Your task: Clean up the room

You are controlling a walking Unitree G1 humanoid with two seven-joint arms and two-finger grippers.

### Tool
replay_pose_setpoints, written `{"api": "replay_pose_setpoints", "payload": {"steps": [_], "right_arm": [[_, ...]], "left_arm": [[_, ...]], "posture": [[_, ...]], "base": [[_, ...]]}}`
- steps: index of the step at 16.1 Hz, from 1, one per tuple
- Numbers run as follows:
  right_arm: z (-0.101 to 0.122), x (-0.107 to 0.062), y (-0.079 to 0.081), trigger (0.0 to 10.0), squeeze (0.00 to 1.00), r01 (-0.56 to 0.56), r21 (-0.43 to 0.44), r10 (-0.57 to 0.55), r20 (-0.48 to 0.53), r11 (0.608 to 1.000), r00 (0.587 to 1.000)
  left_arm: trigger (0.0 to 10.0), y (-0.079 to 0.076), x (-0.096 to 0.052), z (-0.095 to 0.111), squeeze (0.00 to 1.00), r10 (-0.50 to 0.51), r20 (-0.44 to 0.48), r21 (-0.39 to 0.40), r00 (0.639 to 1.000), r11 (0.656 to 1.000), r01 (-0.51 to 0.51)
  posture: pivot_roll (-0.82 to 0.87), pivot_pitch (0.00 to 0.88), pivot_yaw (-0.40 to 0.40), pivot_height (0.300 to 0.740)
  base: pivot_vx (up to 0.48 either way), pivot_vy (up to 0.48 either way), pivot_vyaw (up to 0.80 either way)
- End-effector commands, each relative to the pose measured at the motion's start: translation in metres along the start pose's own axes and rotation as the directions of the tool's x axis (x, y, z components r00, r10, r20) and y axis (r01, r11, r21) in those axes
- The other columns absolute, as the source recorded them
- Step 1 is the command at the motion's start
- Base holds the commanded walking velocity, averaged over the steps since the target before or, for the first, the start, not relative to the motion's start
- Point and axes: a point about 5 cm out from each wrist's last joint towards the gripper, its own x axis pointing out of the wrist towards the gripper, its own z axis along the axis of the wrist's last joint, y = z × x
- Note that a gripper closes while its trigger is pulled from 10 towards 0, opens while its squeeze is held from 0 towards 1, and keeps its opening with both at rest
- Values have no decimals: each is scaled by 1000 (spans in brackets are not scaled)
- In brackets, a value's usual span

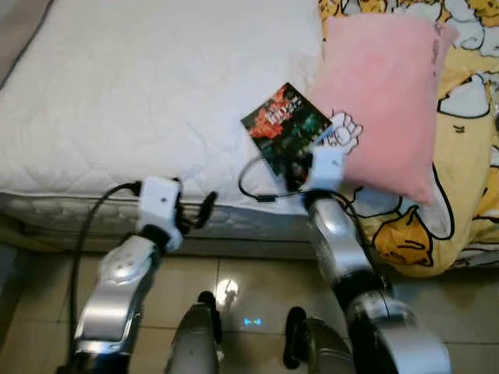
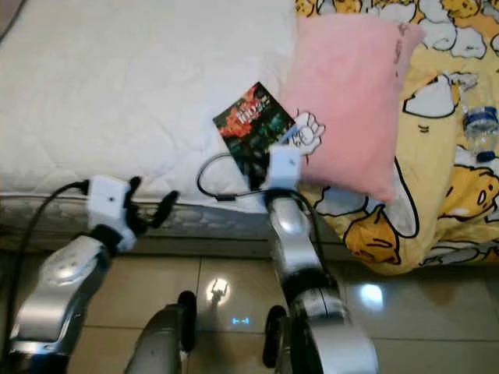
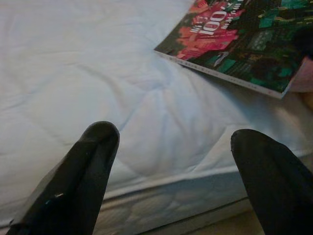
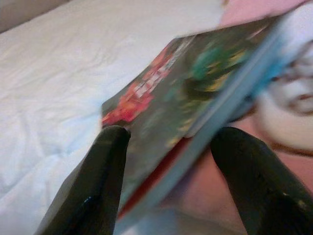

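Tiled floor under me, shiny, with light glare. My left gripper hangs at the near edge of the mattress, off the bed's front side, fingers spread wide with nothing between them; the left wrist view shows bare white quilted cover ahead of them. My right gripper is over the near edge of the mattress, at the book; its fingers are spread, one on each side of the book's near edge, and the book sits tilted between them. I cannot tell whether the pads touch it. A black cable loops beside my right wrist.

The book has a dark cover with red and green print. It lies near the front edge of the mattress, its right side against the pink pillow. The pillow rests partly on the white mattress, partly on the yellow cartoon-print blanket, which covers the right part of the bed and hangs over its front edge. Farther right on the blanket lies a clear plastic bottle with a blue label.
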Motion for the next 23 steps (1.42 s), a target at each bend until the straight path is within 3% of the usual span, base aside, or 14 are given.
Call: {"api": "replay_pose_setpoints", "payload": {"steps": [1,2,4,5,7,9,11,12,14,17,19,23], "right_arm": [[6,-17,0,10000,0,-16,-52,19,62,999,998],[2,-32,-1,10000,0,-21,-66,26,65,998,998],[-21,-38,0,10000,0,-20,-40,20,-13,999,1000],[-21,-36,1,10000,0,-18,-40,17,-17,999,1000],[-2,-39,1,10000,0,-8,-65,10,26,998,1000],[25,-64,-12,10000,0,59,-195,-34,127,979,991],[30,-80,-21,10000,0,98,-244,-64,146,965,987],[27,-101,-35,10000,0,147,-254,-124,104,956,987],[23,-105,-44,10000,0,175,-274,-165,59,946,985],[30,-101,-42,10000,0,172,-292,-158,71,941,985],[24,-102,-46,10000,0,190,-253,-186,40,949,982],[14,-106,-62,10000,0,229,-164,-239,-45,960,970]], "left_arm": [[10000,-4,6,-7,0,1,-5,-23,1000,1000,-2],[10000,-9,15,-7,0,-10,6,-37,1000,999,10],[10000,-20,33,-8,0,-40,17,-49,999,998,41],[10000,-23,36,-7,0,-50,23,-47,998,998,51],[10000,-28,43,-4,0,-57,43,-64,997,996,60],[10000,-33,45,3,0,-77,97,-143,992,986,90],[10000,-34,44,5,0,-63,115,-181,991,980,83],[10000,-31,48,4,0,0,92,-261,996,965,24],[10000,-35,58,4,0,-6,85,-233,996,972,26],[10000,-37,63,11,0,-20,112,-212,994,976,43],[10000,-37,63,12,0,-19,121,-191,992,981,42],[10000,-45,64,12,0,-77,111,-68,991,994,85]], "posture": [[157,187,-15,736],[124,166,-16,736],[76,128,-8,736],[73,121,-8,736],[61,96,-8,736],[53,64,-11,736],[41,47,-10,736],[26,31,-9,736],[15,16,-2,736],[6,6,4,736],[7,5,4,736],[9,16,8,736]], "base": [[0,0,0],[0,0,0],[0,0,0],[0,0,0],[0,0,0],[0,0,0],[0,231,0],[0,465,0],[0,459,0],[89,420,0],[371,302,0],[327,0,0]]}}
